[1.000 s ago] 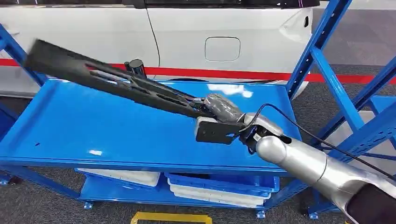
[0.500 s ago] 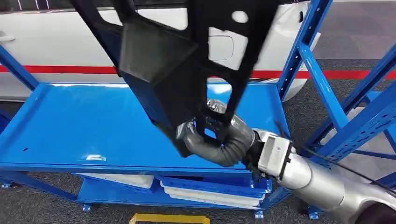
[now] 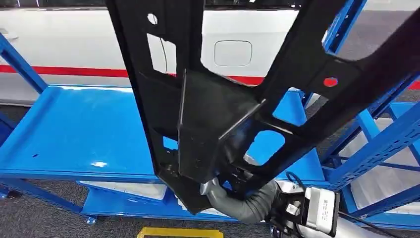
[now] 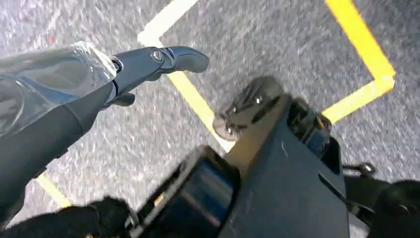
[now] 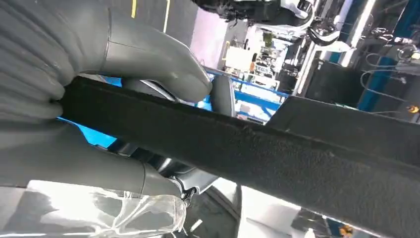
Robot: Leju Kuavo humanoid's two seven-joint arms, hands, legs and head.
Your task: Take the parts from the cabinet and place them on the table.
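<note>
A large black plastic part [image 3: 208, 114] with cut-out holes stands tilted up close to the head camera, hiding much of the blue cabinet shelf [image 3: 79, 134] behind it. My right hand [image 3: 237, 201] grips the part at its lower end, in front of the shelf's front edge. In the right wrist view the thumb and fingers [image 5: 99, 54] wrap around the part's black edge [image 5: 277, 148]. My left hand [image 4: 99, 84] hangs over the grey floor, fingers extended, holding nothing.
A white car [image 3: 64, 44] with a red stripe stands behind the cabinet. Blue rack uprights [image 3: 391, 134] rise at the right. White trays [image 3: 124, 188] lie on the lower shelf. Yellow floor lines [image 4: 366, 44] run under the left hand.
The right hand has swung the black part up off the shelf and pulled it toward the camera. The hand itself has come up to the shelf's front edge.
</note>
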